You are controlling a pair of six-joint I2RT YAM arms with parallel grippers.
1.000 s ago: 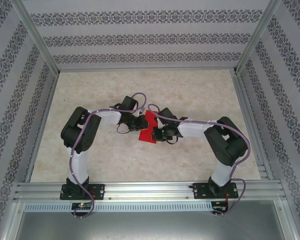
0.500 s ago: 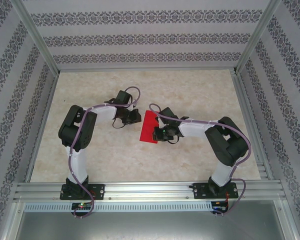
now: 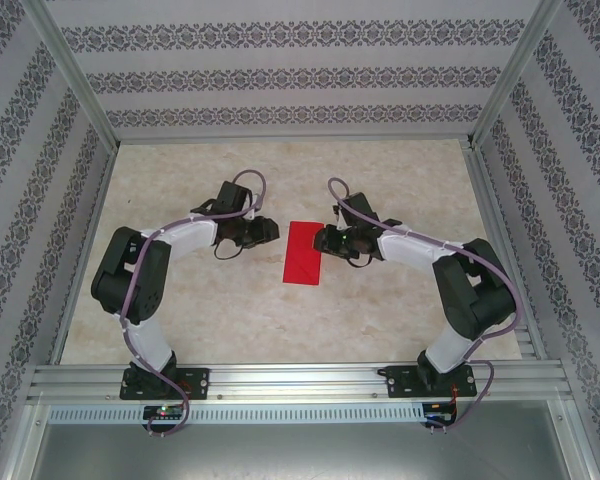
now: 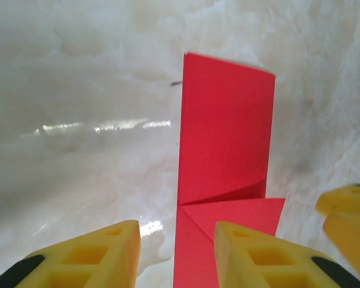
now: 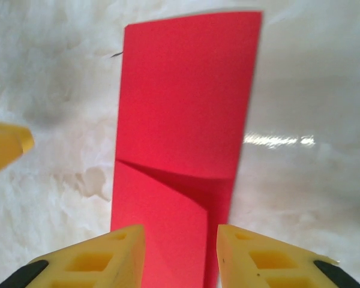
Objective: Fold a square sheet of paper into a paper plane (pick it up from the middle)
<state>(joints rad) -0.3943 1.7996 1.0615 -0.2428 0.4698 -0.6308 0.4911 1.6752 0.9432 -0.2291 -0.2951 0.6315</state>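
Top external view first: the red paper [image 3: 303, 252] lies flat on the pale marbled table [image 3: 400, 180], folded into a narrow strip running near to far, right in the middle of the scene. The left gripper [image 3: 267, 232] sits to its left with a sliver of bare table between them. The right gripper [image 3: 324, 240] comes in from the right, just beside the strip's far right edge. Both arms bend inward toward it, purple cables [image 3: 245, 180] looping over their wrists. Patterned walls [image 3: 300, 70] close in the left, right and far sides, and an aluminium rail [image 3: 300, 380] runs along the near edge by the bases.

Left wrist view now: the left gripper [image 4: 175, 240] has its yellow fingers [image 4: 96, 255] parted and clamping nothing. The red paper [image 4: 225, 138] stretches away on the table, a slanted crease and a triangular flap at its closer end, that end passing under one finger. Another yellow pad [image 4: 348, 210] pokes in at the right edge of the view. A small dark mark [image 4: 176, 83] sits on the table by the strip's far corner.

Right wrist view: the right gripper [image 5: 180, 240] also shows its fingers [image 5: 96, 258] spread apart, gripping nothing. The red paper [image 5: 186, 108] lies on the table and shows through the gap, with a diagonal fold across it. A yellow pad [image 5: 6, 147] shows at the left edge, and glare streaks the table.
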